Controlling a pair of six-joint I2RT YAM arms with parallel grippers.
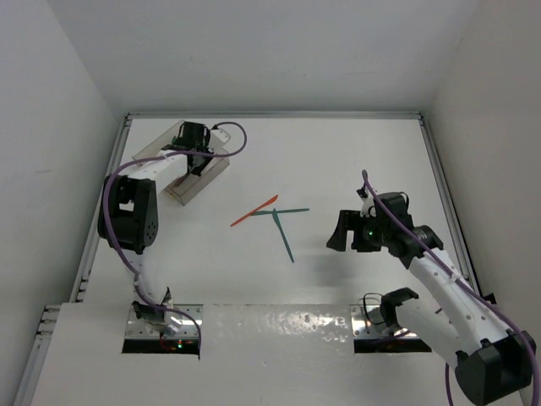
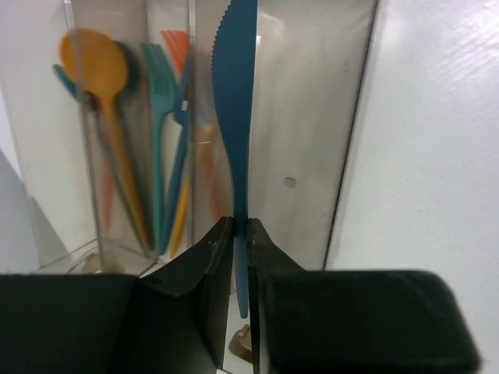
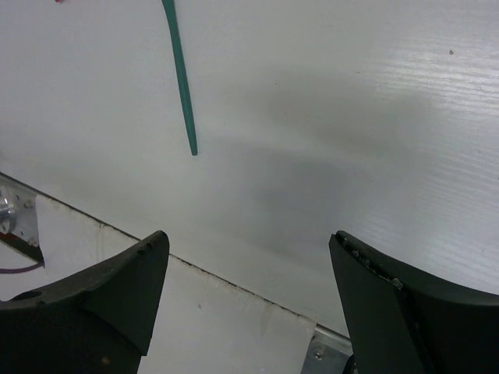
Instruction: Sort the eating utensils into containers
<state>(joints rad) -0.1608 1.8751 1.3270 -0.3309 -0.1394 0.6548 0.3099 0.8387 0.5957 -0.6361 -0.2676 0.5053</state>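
White tubular links and bulky black joint housings make up the left arm (image 1: 128, 211) and right arm (image 1: 444, 283); thin purple cables (image 1: 366, 184) trail along both. The left claw (image 2: 240, 230) and right claw (image 3: 248, 240) have matte black, wedge-shaped fingers (image 3: 117, 288).

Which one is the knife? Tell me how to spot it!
Look to the far left of the table, where the clear tray sits. The left claw there pinches one utensil, the knife. It is dark blue with a saw-toothed edge, unlike the orange spoon and teal fork in the other compartments.
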